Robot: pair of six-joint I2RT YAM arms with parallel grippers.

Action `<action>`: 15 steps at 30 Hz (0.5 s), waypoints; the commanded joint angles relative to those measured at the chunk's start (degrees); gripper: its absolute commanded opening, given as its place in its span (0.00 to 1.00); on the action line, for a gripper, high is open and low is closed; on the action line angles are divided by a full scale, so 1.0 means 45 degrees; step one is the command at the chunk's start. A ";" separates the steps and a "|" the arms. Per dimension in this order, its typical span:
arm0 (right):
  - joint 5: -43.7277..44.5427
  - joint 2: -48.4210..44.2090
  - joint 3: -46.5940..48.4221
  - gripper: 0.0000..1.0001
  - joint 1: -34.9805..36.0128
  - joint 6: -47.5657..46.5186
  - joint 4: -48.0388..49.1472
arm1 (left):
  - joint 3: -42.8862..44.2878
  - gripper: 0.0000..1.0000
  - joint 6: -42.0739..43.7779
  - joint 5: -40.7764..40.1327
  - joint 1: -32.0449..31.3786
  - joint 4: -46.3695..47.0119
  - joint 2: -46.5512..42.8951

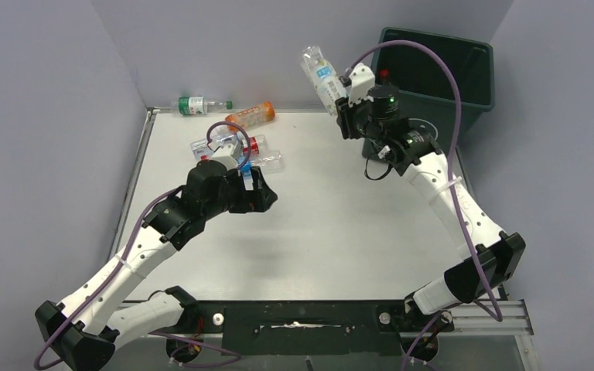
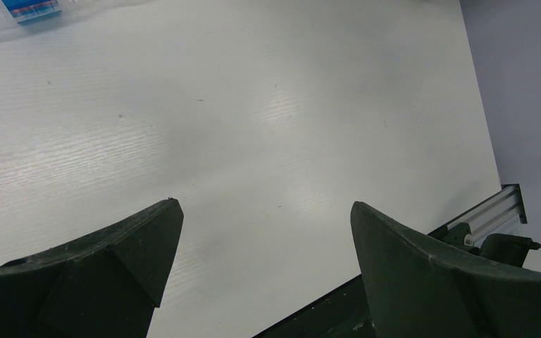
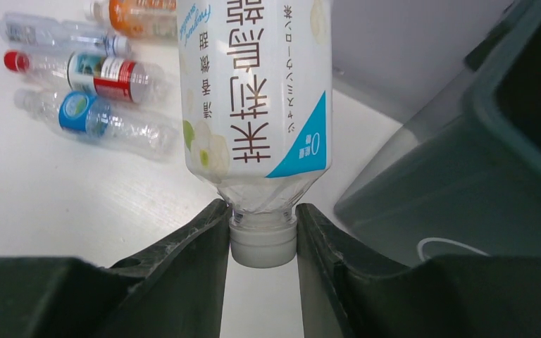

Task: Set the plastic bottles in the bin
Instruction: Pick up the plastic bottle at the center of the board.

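Observation:
My right gripper [image 1: 343, 99] [image 3: 262, 229] is shut on the white cap [image 3: 263, 243] of a clear plastic bottle with a white and blue label [image 1: 321, 76] [image 3: 257, 91]. It holds the bottle in the air, just left of the dark green bin [image 1: 441, 73] [image 3: 465, 183]. My left gripper [image 1: 267, 192] [image 2: 266, 211] stands open over bare table with nothing between its fingers. Behind it lie a red-labelled bottle [image 1: 259, 147] [image 3: 95, 70] and a blue-labelled bottle [image 3: 91, 116] [image 2: 32, 8]. An orange bottle [image 1: 251, 116] [image 3: 137, 14] and a green-labelled bottle [image 1: 193, 105] lie at the back.
Grey walls close in the white table [image 1: 340, 232] at the back and both sides. The bin stands on the table's back right corner. A black rail [image 1: 302, 317] with the arm bases runs along the near edge.

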 commanded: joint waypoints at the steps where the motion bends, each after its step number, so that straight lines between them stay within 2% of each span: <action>1: 0.0773 -0.0785 0.1474 0.28 -0.0491 -0.0183 0.0431 | -0.0066 0.91 0.0085 0.0187 0.0035 0.0497 -0.0441; 8: -0.0130 -0.0965 0.2089 0.28 -0.1801 0.0148 0.2015 | 0.0975 0.91 0.0379 0.0638 0.0024 -0.0759 0.1311; 15: -0.0897 -0.1263 0.1515 0.28 -0.2374 0.0100 0.3091 | 0.1741 0.91 0.0276 -0.0408 -0.0002 -0.0639 0.1675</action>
